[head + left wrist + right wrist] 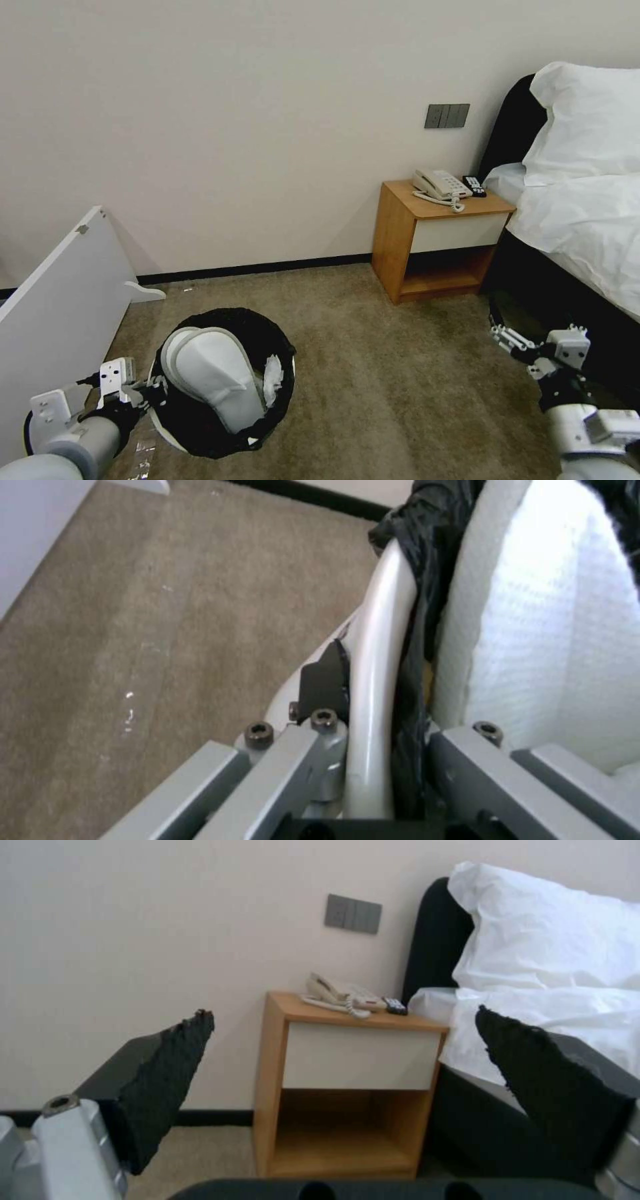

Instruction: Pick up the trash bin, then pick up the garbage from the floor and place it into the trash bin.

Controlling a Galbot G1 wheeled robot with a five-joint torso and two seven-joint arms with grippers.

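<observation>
Carpet: your floor (pixel 373 373) is beige-brown short pile, flat and faintly streaked.
Bed: you have white, crumpled bedding (pixel 587 200) on a black base at the right.
Board: a smooth white panel (pixel 60 293) leans at your left, beside the bin.
Nightstand: your wooden box-shaped stand (pixel 433 240) has a pale drawer front and an open shelf below; a beige phone (pixel 440 185) lies on top.
Bin: your round white plastic bin (pixel 223 383) is lined with a glossy black bag folded over the rim; it hangs tilted over the carpet, low at your left.
Contents: you can see white slippers (pixel 217 377) with a waffle weave standing on end inside, and a crumpled white tissue (pixel 273 379) against the liner.
Left gripper: your left gripper (pixel 143 390) is clamped on the bin's rim, one finger (pixel 323 680) outside the white wall, the other inside against the bag.
Right gripper: your right gripper (pixel 507 337) hangs low by the bed, its ribbed black pads (pixel 167 1080) spread wide, holding nothing.
</observation>
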